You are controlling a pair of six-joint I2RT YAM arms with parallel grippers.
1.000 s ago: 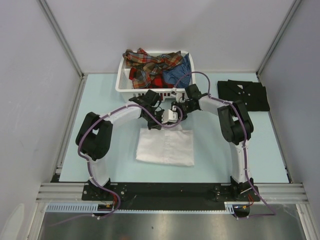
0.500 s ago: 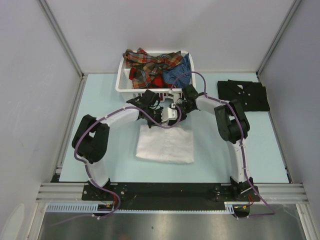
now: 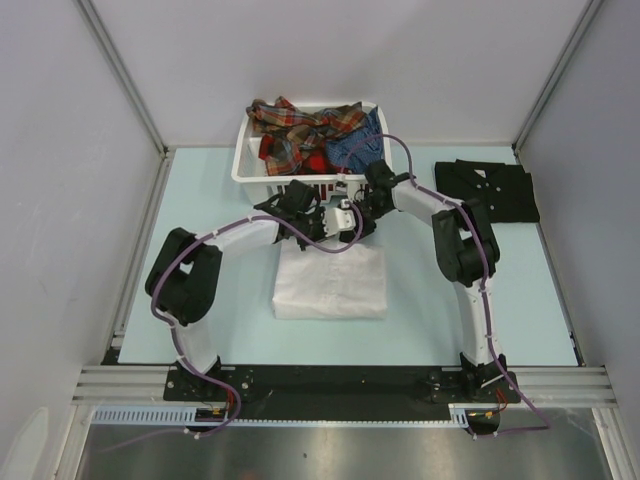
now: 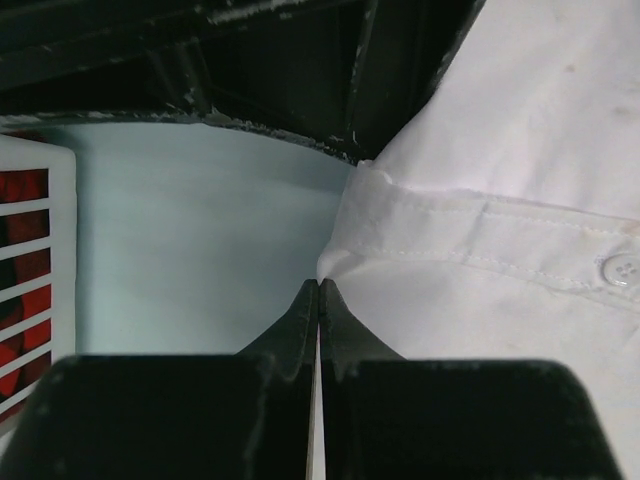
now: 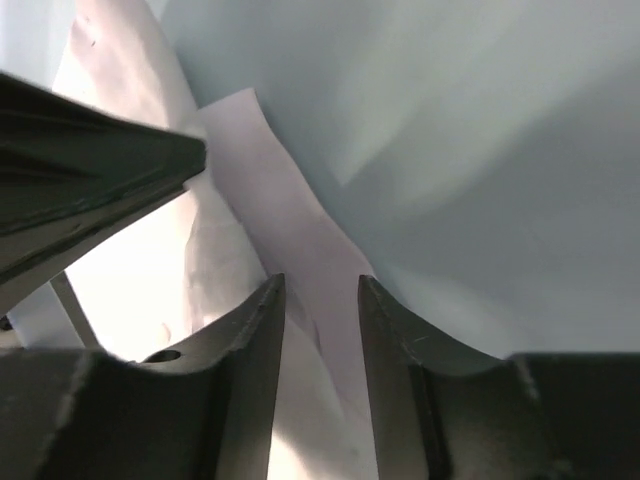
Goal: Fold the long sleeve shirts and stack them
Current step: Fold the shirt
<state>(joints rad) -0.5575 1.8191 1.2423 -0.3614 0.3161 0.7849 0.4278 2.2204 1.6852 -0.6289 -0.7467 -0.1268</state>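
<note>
Top view, biggest stuff first: the pale blue table [image 3: 540, 300] fills the cell. The white slatted basket [image 3: 243, 165] sits at 12 o'clock against the far edge. Both arms curve in from 6 o'clock and meet just on the near side of it. The white shirt [image 3: 330, 285] lies dead centre on the table as a folded, roughly rectangular pad. Its long axis runs 9 to 3 and its far edge is tucked under the two grippers. Can't make out the collar from above, so no idea which way it points. The black shirt [image 3: 487, 188] is folded flat over at 2 o'clock, also lying 9 to 3, well apart from the white one. The plaid shirts [image 3: 300, 125] are crumpled in the basket, with the blue shirt [image 3: 355, 148] bunched at the 3 o'clock end and spilling over the rim. The left gripper [image 3: 318, 228] is down at the white shirt's far edge, toward the 9 o'clock end. In its wrist view the fingers are pressed tight together, with the tips right against a rounded fold of the cloth. I honestly can't tell if any fabric is caught between them. The right gripper [image 3: 350, 222] is just beside it on the 3 o'clock side, and its jaws are spread. In its wrist view a strip of white cloth runs through the gap between them. The left wrist view also shows the shirt's stitched placket running across, with one small button [image 4: 625, 268] on it.
</note>
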